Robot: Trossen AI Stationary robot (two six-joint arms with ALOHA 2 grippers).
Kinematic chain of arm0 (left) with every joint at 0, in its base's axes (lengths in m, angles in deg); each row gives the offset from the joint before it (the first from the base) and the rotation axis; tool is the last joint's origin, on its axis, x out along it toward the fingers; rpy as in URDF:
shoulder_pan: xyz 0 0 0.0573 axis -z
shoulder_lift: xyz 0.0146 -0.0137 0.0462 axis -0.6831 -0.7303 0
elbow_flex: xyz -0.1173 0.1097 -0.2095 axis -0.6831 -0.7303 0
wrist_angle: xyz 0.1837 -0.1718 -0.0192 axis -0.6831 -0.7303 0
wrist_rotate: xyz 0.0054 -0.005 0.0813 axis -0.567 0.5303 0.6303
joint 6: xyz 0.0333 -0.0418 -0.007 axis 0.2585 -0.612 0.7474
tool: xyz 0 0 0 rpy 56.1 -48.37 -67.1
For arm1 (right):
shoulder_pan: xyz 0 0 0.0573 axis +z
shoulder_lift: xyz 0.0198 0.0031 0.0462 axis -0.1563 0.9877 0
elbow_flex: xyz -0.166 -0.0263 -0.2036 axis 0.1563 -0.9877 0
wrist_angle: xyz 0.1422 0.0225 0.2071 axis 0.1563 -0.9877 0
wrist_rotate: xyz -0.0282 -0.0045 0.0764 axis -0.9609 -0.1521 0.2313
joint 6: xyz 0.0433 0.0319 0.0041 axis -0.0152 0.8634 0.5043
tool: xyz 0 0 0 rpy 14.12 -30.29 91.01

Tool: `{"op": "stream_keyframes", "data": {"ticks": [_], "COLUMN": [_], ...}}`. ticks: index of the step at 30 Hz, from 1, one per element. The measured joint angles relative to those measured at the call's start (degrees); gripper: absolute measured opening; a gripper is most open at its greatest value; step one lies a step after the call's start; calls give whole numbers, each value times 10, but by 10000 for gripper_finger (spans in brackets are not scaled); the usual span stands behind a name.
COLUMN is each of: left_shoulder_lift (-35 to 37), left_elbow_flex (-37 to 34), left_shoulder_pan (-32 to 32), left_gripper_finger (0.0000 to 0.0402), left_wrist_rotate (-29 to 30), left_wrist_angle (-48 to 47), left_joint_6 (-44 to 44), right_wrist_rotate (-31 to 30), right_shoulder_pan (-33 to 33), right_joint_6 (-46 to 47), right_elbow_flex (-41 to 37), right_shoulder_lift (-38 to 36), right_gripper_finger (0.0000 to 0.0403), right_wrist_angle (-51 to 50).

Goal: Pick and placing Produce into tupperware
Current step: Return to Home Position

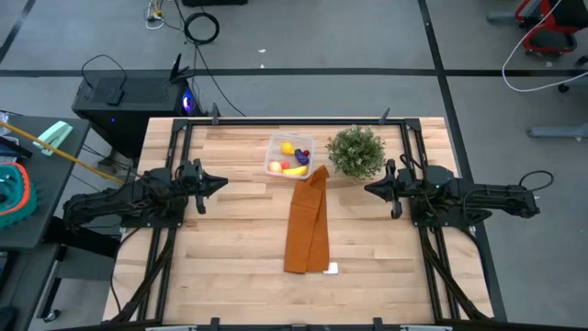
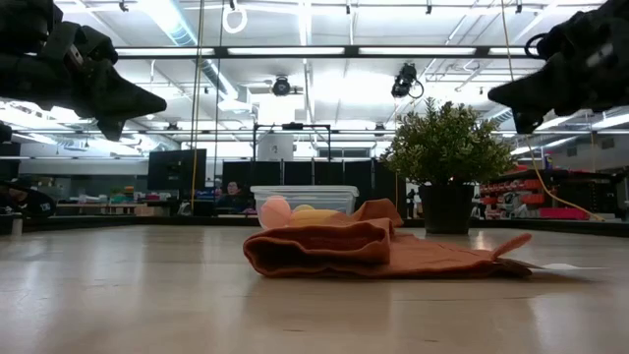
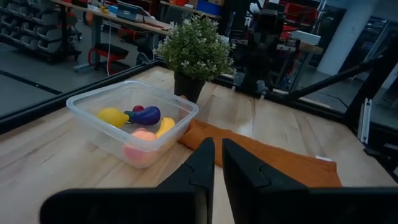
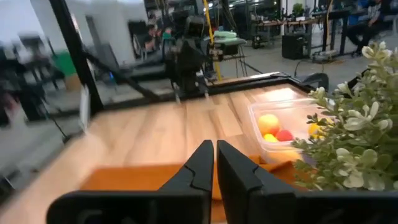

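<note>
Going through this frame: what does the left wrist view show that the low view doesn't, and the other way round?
Only the left wrist view looks down into the tupperware: a lemon, a purple piece, a banana and a peach-pink round fruit lie inside. Only the low view shows how high the left gripper and right gripper hang above the table, and the bunched orange cloth hiding the box's lower part. Both show the tupperware, the cloth and the potted plant.
</note>
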Motion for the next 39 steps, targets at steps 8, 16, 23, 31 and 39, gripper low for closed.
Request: {"op": "stream_keyframes", "data": {"ticks": [8,16,23,31,39], "left_shoulder_lift": [0,0,-3,-3,-3], "left_elbow_flex": [0,-4,-37,-37,-37], "left_shoulder_pan": [2,2,3,35,79], "left_gripper_finger": [34,31,40,34,29], "left_wrist_rotate": [-8,-20,-34,-90,-76], "left_wrist_angle": [1,15,108,112,114], "left_joint_6": [80,101,129,129,141], "right_wrist_rotate": [-4,-4,-4,0,0], "right_shoulder_pan": [-1,-1,-1,-1,-1], "right_joint_6": [-97,-95,-95,-88,-88], "right_elbow_flex": [4,3,3,3,3], "right_shoulder_lift": [26,35,35,34,34], "right_gripper_finger": [32,24,24,22,18], "right_wrist_angle": [-39,-38,-37,-32,-32]}}
